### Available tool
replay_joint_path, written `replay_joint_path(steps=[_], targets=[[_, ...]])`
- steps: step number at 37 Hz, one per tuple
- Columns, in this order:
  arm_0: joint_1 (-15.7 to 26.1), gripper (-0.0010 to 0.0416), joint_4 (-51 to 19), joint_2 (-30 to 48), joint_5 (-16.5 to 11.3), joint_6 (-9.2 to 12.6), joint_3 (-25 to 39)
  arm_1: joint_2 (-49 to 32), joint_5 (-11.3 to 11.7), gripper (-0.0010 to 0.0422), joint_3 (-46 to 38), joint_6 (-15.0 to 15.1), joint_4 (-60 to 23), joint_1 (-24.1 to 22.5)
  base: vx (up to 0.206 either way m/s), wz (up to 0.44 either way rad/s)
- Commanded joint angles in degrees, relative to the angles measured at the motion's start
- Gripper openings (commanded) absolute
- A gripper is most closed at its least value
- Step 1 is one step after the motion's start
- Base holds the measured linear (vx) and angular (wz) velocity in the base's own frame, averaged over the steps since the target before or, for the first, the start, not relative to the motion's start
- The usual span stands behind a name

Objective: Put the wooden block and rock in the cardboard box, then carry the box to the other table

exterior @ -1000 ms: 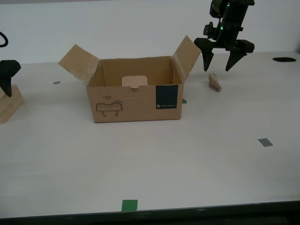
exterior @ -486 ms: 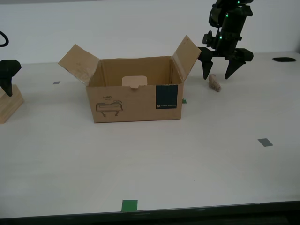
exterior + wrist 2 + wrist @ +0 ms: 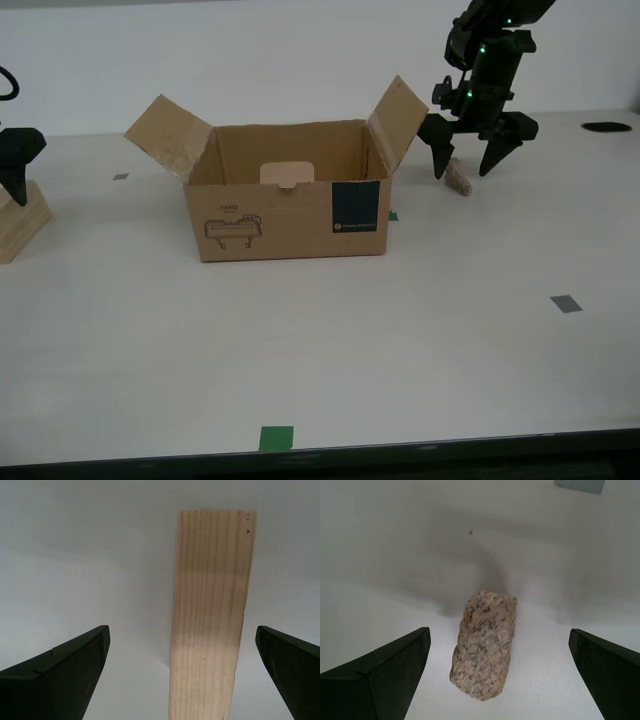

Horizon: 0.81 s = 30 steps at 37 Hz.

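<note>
Second wrist view: my second hand point(image 3: 182, 672) is sitting wide open, both dark fingers point(image 3: 55, 672) showing at the frame's lower corners with a broad gap between them. The wooden block point(image 3: 210, 615) is lying flat on the white counter point(image 3: 85, 560), running lengthwise away from the camera, inside the gap and nearer one finger than the other. Neither finger is touching it. Pale tan face is showing straight grain lines along its length and two small dark specks near the far end. Near end of the block is running out of frame. Soft shadow is falling across the counter's far part.
</note>
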State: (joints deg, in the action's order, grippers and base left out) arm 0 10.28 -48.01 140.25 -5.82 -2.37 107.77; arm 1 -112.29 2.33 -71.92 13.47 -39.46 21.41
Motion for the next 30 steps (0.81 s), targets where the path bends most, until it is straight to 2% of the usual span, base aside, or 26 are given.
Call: replay_joint_path(steps=[1, 22, 30], targets=[[0.02, 0.0387, 0.35, 0.04, 0.42, -0.15, -0.2, 0.0, -0.22, 0.04, 0.24, 0.0, 0.02, -0.04, 0.0, 0.0], [0.15, 0.0387, 1.97, 0.04, 0.39, -0.33, -0.7, 0.0, -0.31, 0.04, 3.37, -0.68, 3.72, -0.17, 0.0, 0.0], [0.31, 0.0387, 2.08, 0.04, 0.39, -0.33, -0.7, -5.68, -0.15, 0.04, 1.73, -1.88, 3.93, -0.22, 0.0, 0.0]])
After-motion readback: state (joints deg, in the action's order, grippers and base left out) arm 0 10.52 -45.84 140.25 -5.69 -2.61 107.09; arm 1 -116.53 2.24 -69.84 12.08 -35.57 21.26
